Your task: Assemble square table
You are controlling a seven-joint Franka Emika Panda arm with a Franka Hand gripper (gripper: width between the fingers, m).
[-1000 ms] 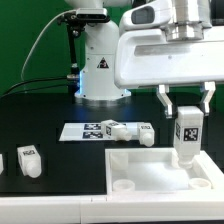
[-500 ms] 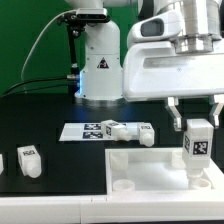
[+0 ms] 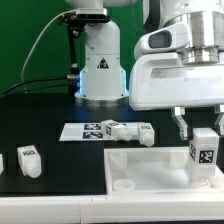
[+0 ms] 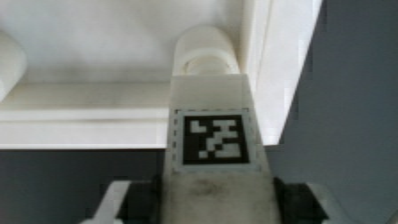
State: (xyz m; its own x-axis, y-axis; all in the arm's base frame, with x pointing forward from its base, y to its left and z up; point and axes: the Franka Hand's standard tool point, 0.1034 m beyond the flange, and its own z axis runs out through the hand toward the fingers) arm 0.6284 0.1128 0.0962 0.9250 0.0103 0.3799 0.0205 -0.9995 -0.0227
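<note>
The white square table top (image 3: 150,165) lies at the front of the black table, with a round hole (image 3: 124,185) near its front corner on the exterior view's left. My gripper (image 3: 205,130) is shut on a white tagged leg (image 3: 205,148) and holds it upright over the top's edge on the exterior view's right. In the wrist view the leg (image 4: 214,120) runs up from between my fingers, its far end against the table top's corner (image 4: 107,80). Another leg (image 3: 118,129) lies on its side beyond the top. One more leg (image 3: 29,160) lies at the exterior view's left.
The marker board (image 3: 92,130) lies flat behind the table top, partly under the lying leg. The robot's white base (image 3: 98,65) stands at the back with cables beside it. A further white part (image 3: 1,162) shows at the exterior view's left edge.
My gripper has carried the leg toward the exterior view's right and slightly down, from over the top's middle right to its right edge.
</note>
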